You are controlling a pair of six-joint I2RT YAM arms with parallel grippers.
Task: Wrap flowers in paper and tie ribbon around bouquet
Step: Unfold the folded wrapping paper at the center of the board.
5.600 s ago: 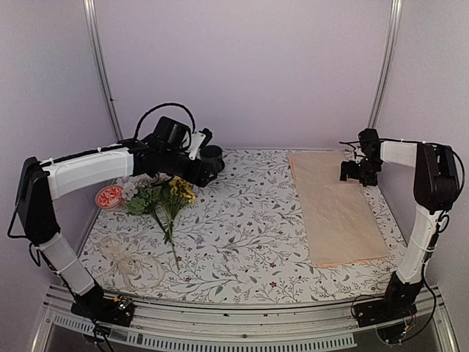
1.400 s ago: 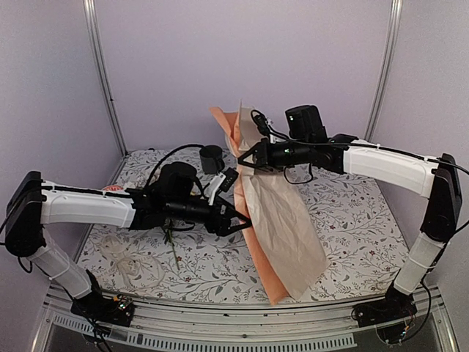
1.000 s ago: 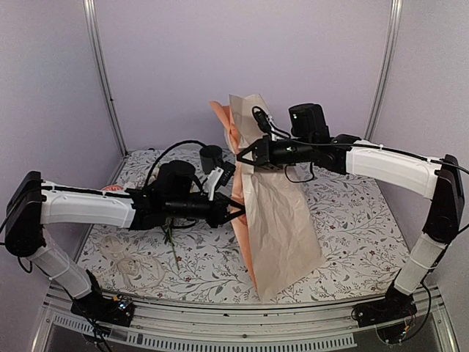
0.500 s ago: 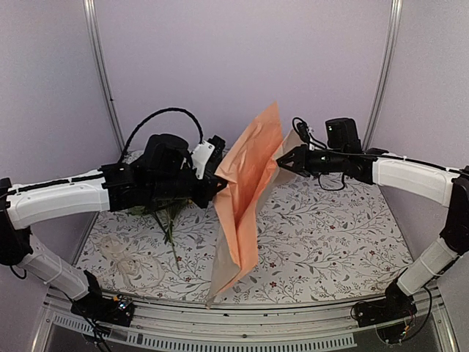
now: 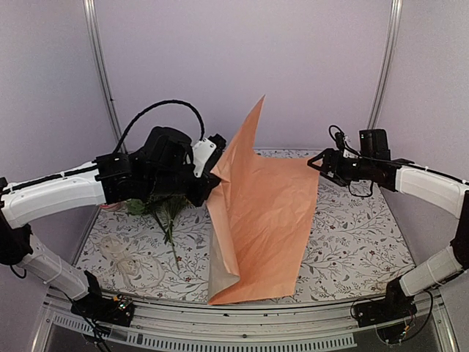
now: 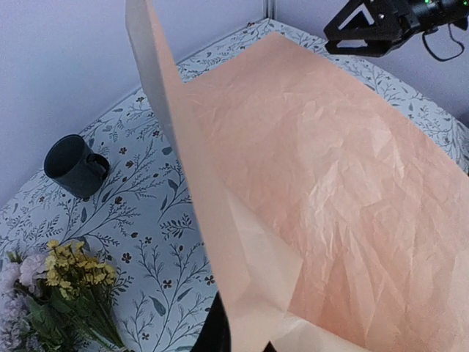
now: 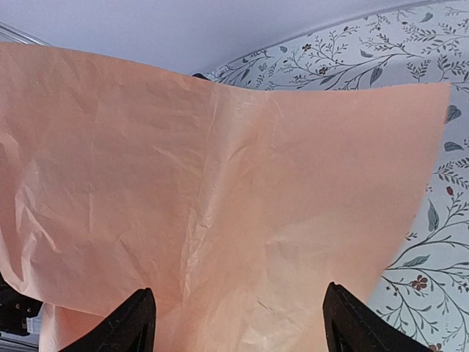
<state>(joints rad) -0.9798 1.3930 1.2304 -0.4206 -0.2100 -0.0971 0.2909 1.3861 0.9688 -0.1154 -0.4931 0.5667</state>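
From above alone, ribbon [image 5: 130, 265] — left end effector [image 5: 211, 188] clamps paper [image 5: 267, 213], right end effector [image 5: 316, 163] gapes wide

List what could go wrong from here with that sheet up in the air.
1. Only the left pincer clamps the paper; the right pincer stands open at its far corner. The sheet may sag and land creased; its bottom corner already curls under near the front edge of the table.
2. The flowers lie just left of the hanging sheet. Swinging or lowering it that way could sweep or flatten them.
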